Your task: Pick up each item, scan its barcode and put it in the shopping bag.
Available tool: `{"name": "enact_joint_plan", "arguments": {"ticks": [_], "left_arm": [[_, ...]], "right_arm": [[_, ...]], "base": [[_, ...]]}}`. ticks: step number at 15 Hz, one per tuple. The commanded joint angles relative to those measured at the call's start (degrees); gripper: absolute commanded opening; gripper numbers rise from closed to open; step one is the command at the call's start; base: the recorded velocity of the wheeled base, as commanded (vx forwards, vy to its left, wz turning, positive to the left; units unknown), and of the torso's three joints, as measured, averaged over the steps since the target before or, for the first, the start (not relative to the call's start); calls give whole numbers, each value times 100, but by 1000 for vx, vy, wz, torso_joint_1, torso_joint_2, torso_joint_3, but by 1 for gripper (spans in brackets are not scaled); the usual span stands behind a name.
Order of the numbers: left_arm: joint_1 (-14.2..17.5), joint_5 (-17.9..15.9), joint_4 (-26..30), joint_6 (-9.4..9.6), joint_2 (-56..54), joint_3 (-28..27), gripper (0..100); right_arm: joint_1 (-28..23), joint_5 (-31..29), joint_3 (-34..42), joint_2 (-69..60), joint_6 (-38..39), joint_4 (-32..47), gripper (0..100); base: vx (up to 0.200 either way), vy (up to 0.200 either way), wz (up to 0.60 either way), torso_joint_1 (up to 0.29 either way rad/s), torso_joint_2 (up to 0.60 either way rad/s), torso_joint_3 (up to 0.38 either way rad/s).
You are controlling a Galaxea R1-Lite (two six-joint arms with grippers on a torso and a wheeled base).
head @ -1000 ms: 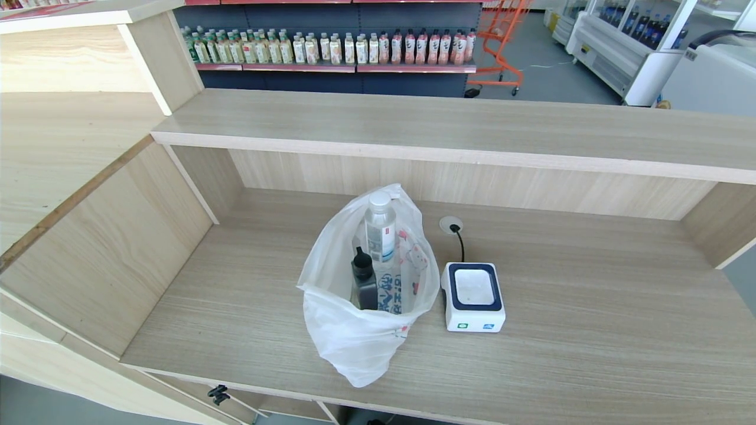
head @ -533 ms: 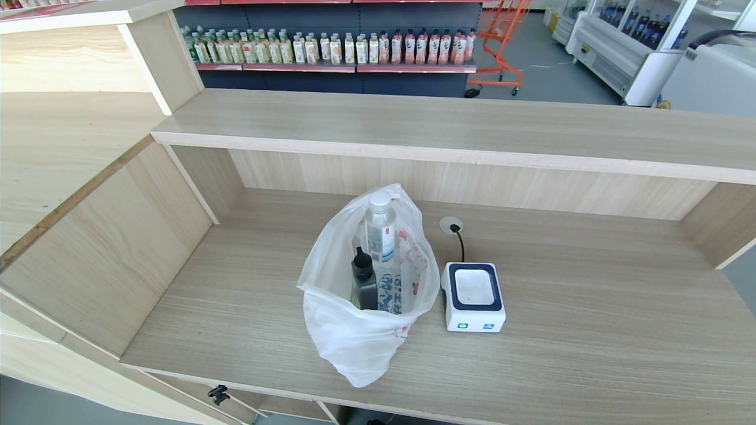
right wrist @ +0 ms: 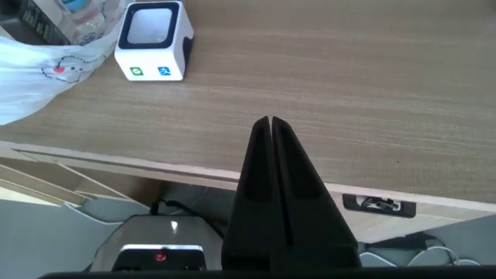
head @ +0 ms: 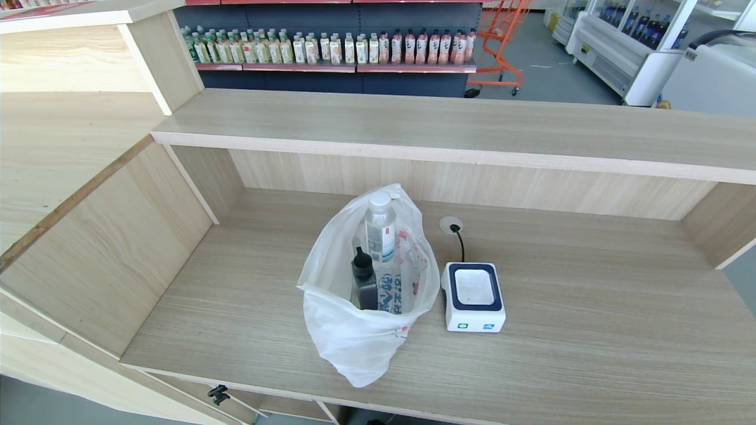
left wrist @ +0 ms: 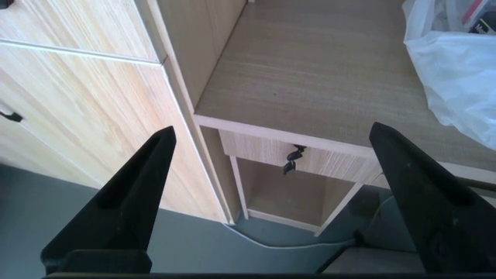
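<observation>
A white plastic shopping bag (head: 354, 330) stands open on the wooden counter (head: 590, 330). Inside it are a clear water bottle (head: 380, 233) with a white cap, a dark bottle (head: 364, 286) with a black cap, and a blue-patterned item (head: 391, 294). To the right of the bag sits a white scanner (head: 473, 296) with a dark blue rim, also seen as the scanner (right wrist: 151, 40) in the right wrist view. My left gripper (left wrist: 271, 155) is open, held high off the counter's front left corner. My right gripper (right wrist: 269, 124) is shut, with nothing in it, higher than the counter's front edge.
A cable runs from the scanner to a round grommet (head: 450, 225) at the back. A raised ledge (head: 449, 127) borders the counter behind, and side panels close it left and right. A drawer with a key (left wrist: 293, 158) sits under the front edge. Shelves of drinks (head: 331, 48) stand far behind.
</observation>
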Motion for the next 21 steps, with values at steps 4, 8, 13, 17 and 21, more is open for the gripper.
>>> {"name": "enact_joint_plan", "arguments": {"ticks": [4,8,13,17,21], "left_arm": [[1,8,1,4,-2,0,100],[1,8,1,-5,6,0,100],[1,8,1,-32,6,0,100],[1,8,1,-32,6,0,100],[1,8,1,-32,-2,0,100]], "right_arm": [[3,0,0,34,2,-1,0],[3,0,0,43,2,-1,0],[3,0,0,43,2,-1,0],[3,0,0,43,-7,-1,0],[3,0,0,43,2,-1,0]], "base": [[0,-200,0,5,2,2],[0,-50,0,-1,2,1],[120,0,0,-2,0,2],[0,0,0,0,0,0],[0,0,0,0,0,0]]}}
